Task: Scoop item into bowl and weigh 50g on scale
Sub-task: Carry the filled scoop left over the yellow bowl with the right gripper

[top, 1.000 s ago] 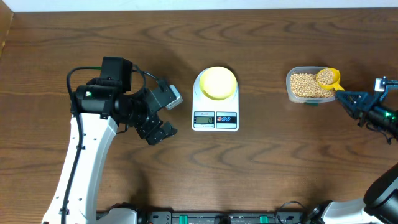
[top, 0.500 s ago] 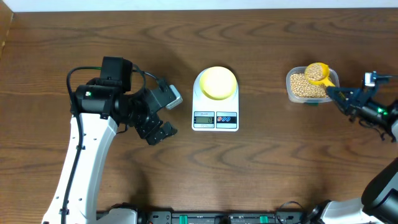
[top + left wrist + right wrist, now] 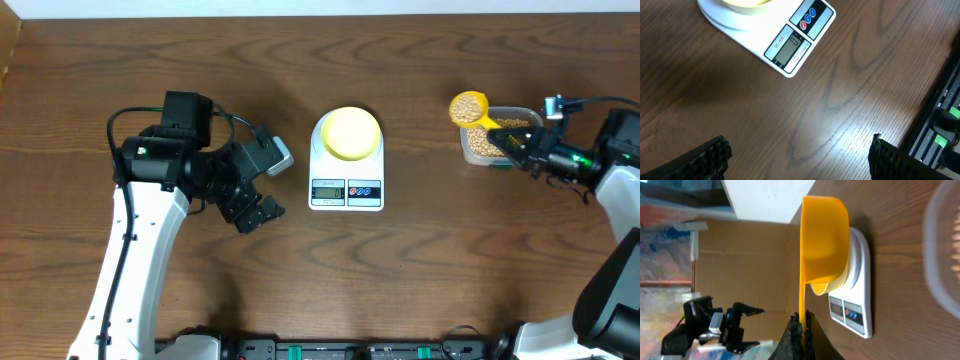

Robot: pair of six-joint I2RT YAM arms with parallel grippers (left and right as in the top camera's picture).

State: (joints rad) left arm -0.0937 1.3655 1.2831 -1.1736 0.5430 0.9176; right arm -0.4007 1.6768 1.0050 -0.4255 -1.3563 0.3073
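- Left of the scale (image 3: 346,190), the left jaws stand wide apart over the desk (image 3: 400,280), holding nothing.
- The pale yellow bowl (image 3: 350,133) sits on the scale's platform.
- Right of the scale, the right jaws are clamped on the handle of the yellow scoop (image 3: 487,122), which is full of beans (image 3: 466,107), at the left edge of the clear tub (image 3: 520,112).

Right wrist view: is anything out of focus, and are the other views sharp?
Right wrist: the tub at the right edge is a blur, the scoop sharp. Left wrist: the scale display is crisp, the fingers sharp too. Overhead: evenly lit, sharp.
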